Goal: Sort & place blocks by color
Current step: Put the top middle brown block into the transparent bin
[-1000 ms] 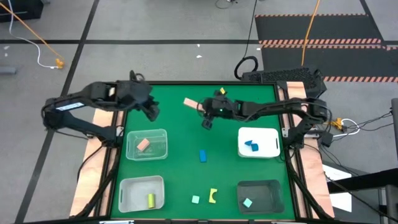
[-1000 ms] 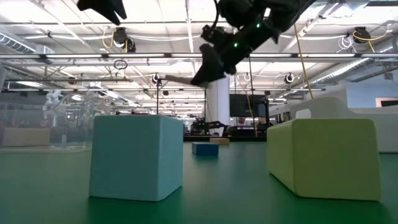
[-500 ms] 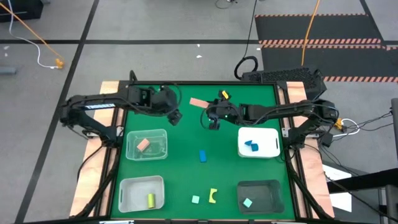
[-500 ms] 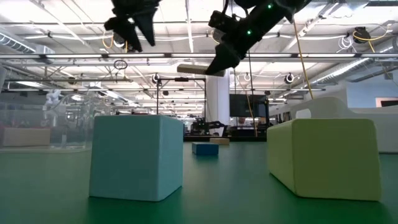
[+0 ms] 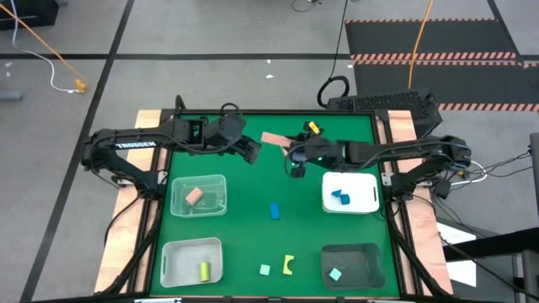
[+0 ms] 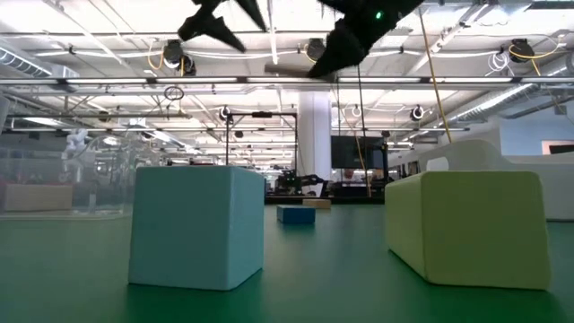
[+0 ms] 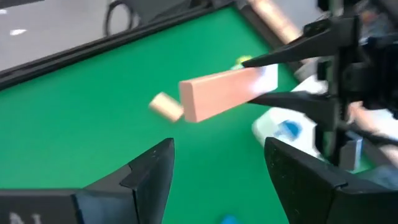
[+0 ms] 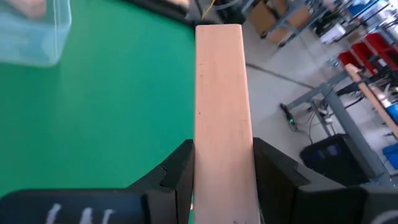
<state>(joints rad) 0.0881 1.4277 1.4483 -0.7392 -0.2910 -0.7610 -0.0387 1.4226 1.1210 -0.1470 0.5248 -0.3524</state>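
So the right end effector (image 5: 290, 151) is clamped on one end of a long salmon rectangular block (image 5: 274, 140), held up above the green worktop (image 5: 253, 181). Left end effector (image 5: 251, 153) sits just beside the block's free end, fingers spread wide.

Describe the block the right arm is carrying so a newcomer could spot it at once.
Start at the green table and look toward its far edge, between the two arms. There the right gripper holds a long salmon block in the air; it is the only block off the table.
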